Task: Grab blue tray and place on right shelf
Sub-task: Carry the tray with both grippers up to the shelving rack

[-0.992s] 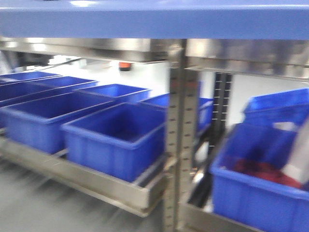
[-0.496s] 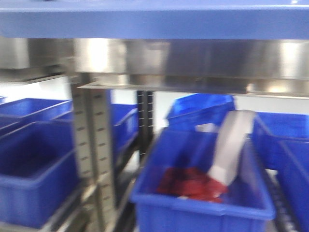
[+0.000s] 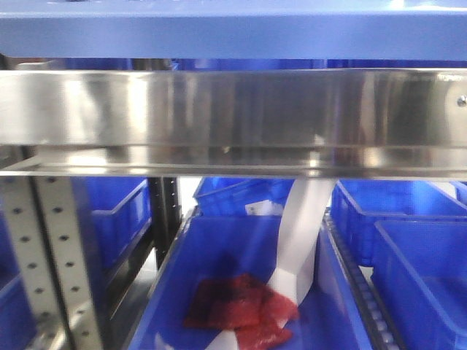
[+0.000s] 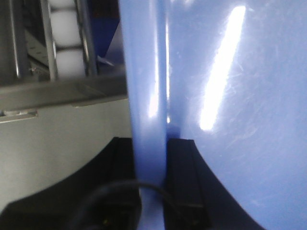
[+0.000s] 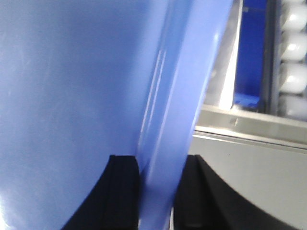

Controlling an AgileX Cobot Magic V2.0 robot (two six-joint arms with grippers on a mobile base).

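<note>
Blue tray (image 3: 233,33) now before right shelf (image 3: 233,109)

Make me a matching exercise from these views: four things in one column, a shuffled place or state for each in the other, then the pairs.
1. blue tray
2. right shelf
3. red item
4. left gripper

A. lying in a deep blue bin
B. shiny steel lip spanning the front view
C. shut on a glossy rim
D. pale blue band along the top of the front view

Pairs: 1-D, 2-B, 3-A, 4-C
</note>
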